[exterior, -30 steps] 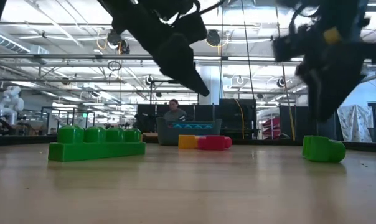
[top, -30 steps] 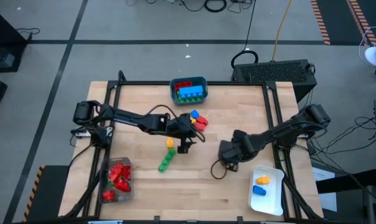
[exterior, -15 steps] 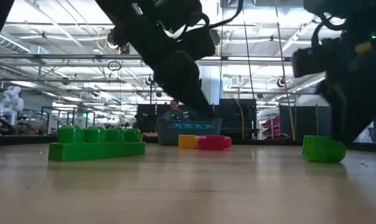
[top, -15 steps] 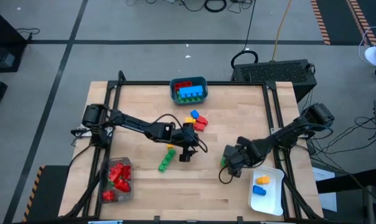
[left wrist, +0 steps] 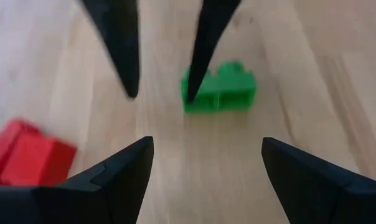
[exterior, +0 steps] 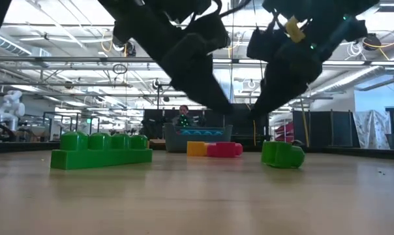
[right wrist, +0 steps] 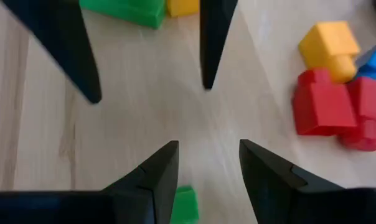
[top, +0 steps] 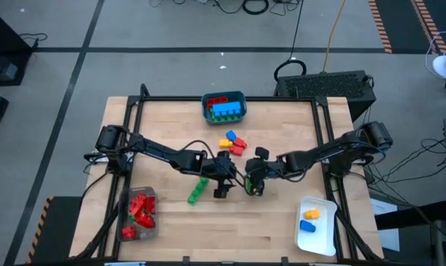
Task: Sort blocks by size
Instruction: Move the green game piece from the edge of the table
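Observation:
A small green block [top: 255, 190] [exterior: 283, 155] lies flat on the table near its middle. My right gripper [top: 251, 185] [right wrist: 206, 168] hangs open over it; one fingertip [left wrist: 191, 93] stands at the block's end [left wrist: 197, 99]. My left gripper [top: 221, 191] [left wrist: 206, 168] faces it from the table's left, open and holding nothing. To its left on the table rests a long green block [top: 197, 191] [exterior: 100, 150]. Toward the far side lie red, yellow and blue blocks [top: 234, 142] [right wrist: 325, 93]. My right gripper has one fingertip [left wrist: 191, 93] at the end [left wrist: 197, 99] of the small green block, slanting down from the table's right. Whether it touches the block I cannot tell. The block lies on the table, not lifted.
At the far edge, a teal bin [top: 224, 107] holds blue and red blocks. Red blocks fill a clear tray [top: 139, 210] at the near left. A white tray [top: 315, 222] at the near right has a yellow and a blue block. The two grippers stand close together.
My right gripper has swung from beside the white tray toward the table's left and tipped its fingers toward my left gripper. The small green block has slid along the table toward the left with it. My left gripper has come a little toward the near edge and down.

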Robot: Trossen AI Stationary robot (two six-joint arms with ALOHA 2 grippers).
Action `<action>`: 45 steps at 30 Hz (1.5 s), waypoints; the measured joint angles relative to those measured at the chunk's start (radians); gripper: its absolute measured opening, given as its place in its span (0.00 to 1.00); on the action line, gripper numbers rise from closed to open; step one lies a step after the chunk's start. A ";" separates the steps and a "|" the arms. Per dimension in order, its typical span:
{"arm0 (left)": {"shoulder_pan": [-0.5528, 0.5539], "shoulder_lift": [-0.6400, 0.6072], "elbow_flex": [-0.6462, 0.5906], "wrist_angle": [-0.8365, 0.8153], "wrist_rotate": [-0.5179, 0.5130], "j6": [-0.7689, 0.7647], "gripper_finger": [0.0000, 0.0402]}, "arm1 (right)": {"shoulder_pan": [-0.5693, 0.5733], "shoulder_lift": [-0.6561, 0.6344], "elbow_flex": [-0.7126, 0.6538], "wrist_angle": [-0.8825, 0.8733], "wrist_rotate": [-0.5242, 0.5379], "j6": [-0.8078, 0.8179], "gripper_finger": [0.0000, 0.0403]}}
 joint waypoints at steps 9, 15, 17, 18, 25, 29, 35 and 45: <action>-0.004 0.016 0.001 0.104 0.072 0.169 0.74 | 0.070 -0.081 0.033 -0.360 -0.062 0.177 0.38; -0.002 0.027 0.000 0.101 0.070 0.161 0.74 | 0.085 0.011 0.008 -0.316 -0.087 0.215 0.38; -0.003 0.030 0.001 0.091 0.059 0.161 0.74 | 0.079 0.042 0.009 -0.256 -0.083 0.202 0.38; -0.003 0.032 0.001 0.074 0.055 0.161 0.74 | 0.076 0.058 0.009 -0.230 -0.083 0.191 0.38; -0.004 0.032 0.001 0.019 0.050 0.149 0.74 | 0.009 0.202 0.011 0.103 -0.101 0.069 0.38; -0.003 0.032 0.001 0.013 0.044 0.076 0.74 | -0.017 0.225 0.008 0.255 -0.087 -0.004 0.38; -0.006 0.031 0.002 -0.039 0.035 -0.099 0.74 | -0.008 0.132 0.008 0.138 -0.019 0.013 0.38; -0.034 0.031 0.001 -0.020 -0.113 -0.155 0.74 | 0.013 0.093 0.008 0.087 0.021 0.046 0.38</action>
